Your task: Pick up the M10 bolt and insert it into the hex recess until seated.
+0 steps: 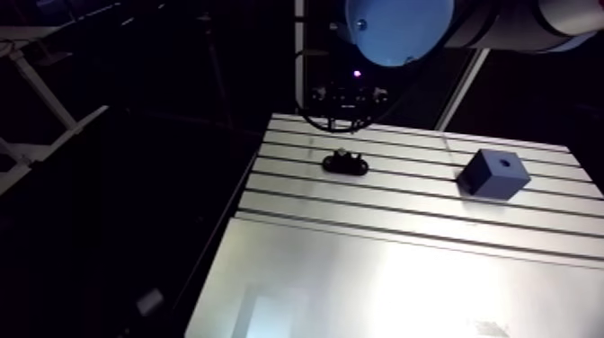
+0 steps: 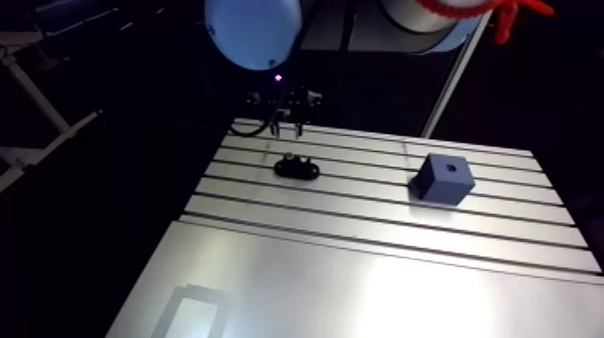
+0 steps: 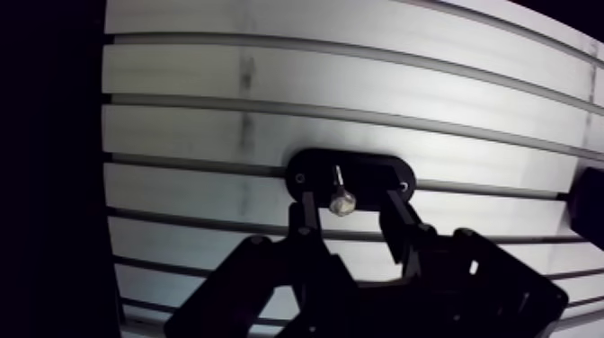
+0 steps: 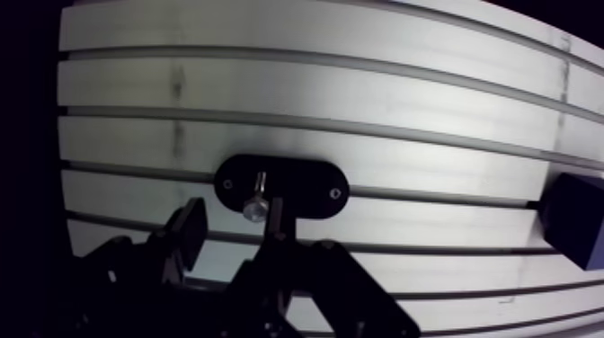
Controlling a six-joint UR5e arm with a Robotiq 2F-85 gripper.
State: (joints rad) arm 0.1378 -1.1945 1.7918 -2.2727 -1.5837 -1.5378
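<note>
A silvery bolt (image 3: 341,200) stands upright in a black oval holder (image 3: 368,173) on the slotted table (image 1: 386,270). My gripper (image 3: 349,205) hangs just above the holder and is open. One finger (image 3: 303,216) is on each side of the bolt, with a gap showing on both sides. In the arm view the holder (image 1: 345,163) lies near the table's far left part, under the gripper (image 2: 286,128). A dark blue block (image 1: 492,173) with a small recess (image 1: 506,164) in its top face sits well to the right of the holder.
The table's left edge (image 1: 235,211) runs close beside the holder, and past it all is dark. Several slots (image 1: 422,202) cross the table in the direction from holder to block. The block's corner (image 4: 575,220) shows far off to the gripper's side in the wrist view.
</note>
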